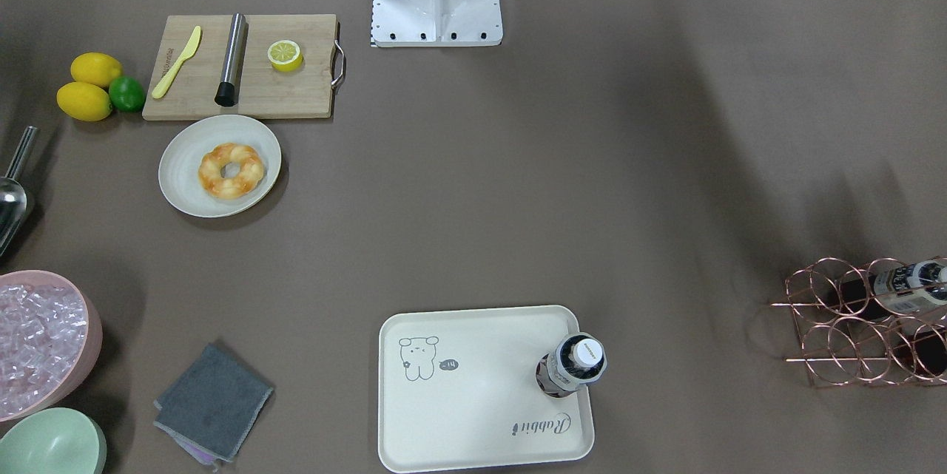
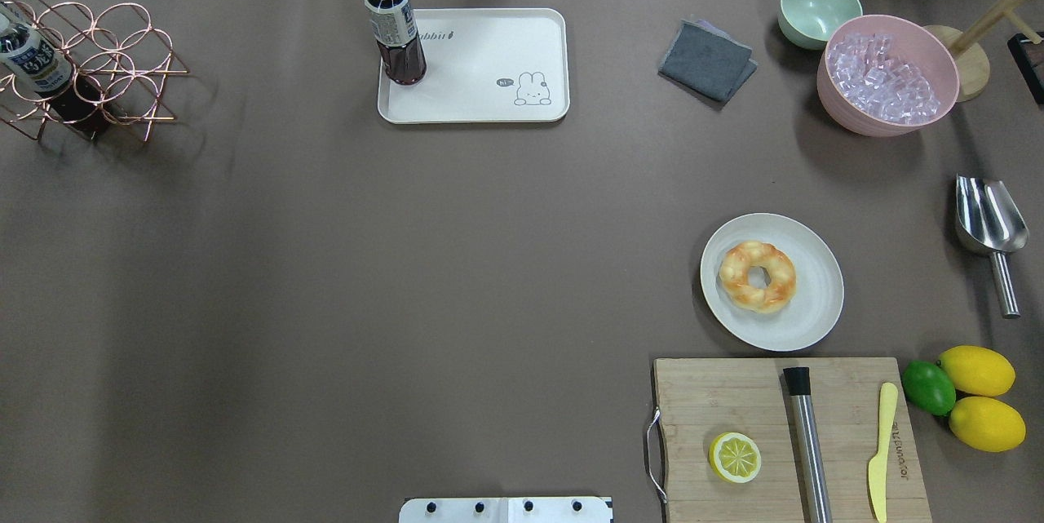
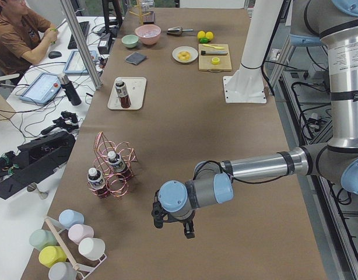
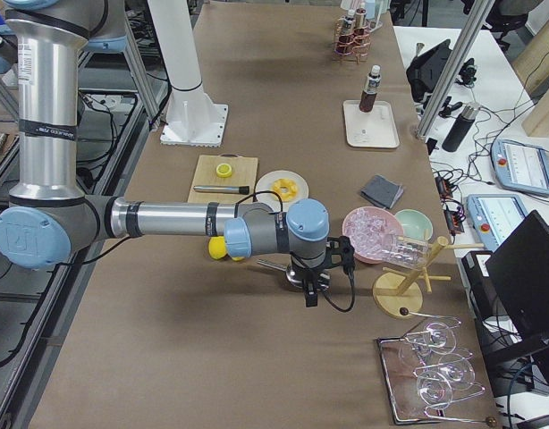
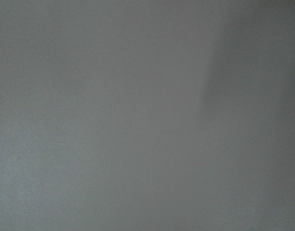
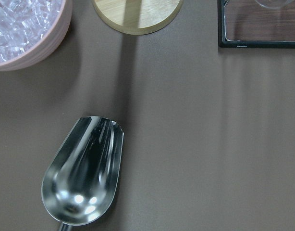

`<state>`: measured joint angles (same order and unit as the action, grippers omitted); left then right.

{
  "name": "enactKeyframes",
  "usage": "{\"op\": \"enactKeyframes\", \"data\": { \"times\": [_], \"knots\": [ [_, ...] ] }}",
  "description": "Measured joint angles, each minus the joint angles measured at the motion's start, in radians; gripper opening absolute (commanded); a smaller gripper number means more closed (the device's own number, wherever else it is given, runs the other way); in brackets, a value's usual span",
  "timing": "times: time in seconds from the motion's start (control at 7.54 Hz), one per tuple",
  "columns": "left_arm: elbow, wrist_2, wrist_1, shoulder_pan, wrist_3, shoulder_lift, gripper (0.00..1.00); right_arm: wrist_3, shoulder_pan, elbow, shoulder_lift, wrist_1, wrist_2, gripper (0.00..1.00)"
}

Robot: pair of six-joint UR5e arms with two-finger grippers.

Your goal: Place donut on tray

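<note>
The golden-orange glazed donut [image 1: 231,170] lies on a round off-white plate [image 1: 177,156], also seen in the overhead view [image 2: 757,276]. The cream tray [image 1: 473,400] with the bear drawing and "Rabbit" sits across the table from the robot, also in the overhead view [image 2: 481,58]; a dark drink bottle [image 1: 573,367] stands at the middle of one of its short edges. My left gripper [image 3: 173,226] hangs over bare table far from both, near the wire rack; I cannot tell if it is open. My right gripper [image 4: 310,286] hovers by the metal scoop; I cannot tell its state.
A wooden cutting board [image 2: 734,401] with a halved lemon [image 2: 735,457], metal muddler and yellow knife lies beside the plate. Lemons and a lime [image 2: 928,387], a metal scoop [image 2: 987,221], a pink ice bowl [image 2: 889,86], a green bowl, a grey cloth [image 2: 705,59] and a copper bottle rack [image 2: 81,70] stand around.
</note>
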<state>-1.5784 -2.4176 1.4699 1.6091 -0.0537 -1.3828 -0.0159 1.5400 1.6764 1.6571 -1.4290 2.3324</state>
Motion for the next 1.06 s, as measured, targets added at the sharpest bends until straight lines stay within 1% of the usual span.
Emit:
{"op": "enactKeyframes", "data": {
  "times": [1.06],
  "knots": [
    [-0.008, 0.001, 0.001, 0.002, -0.001, 0.008, 0.98, -0.001, -0.004, 0.003, 0.008, 0.001, -0.002, 1.0]
  ]
}}
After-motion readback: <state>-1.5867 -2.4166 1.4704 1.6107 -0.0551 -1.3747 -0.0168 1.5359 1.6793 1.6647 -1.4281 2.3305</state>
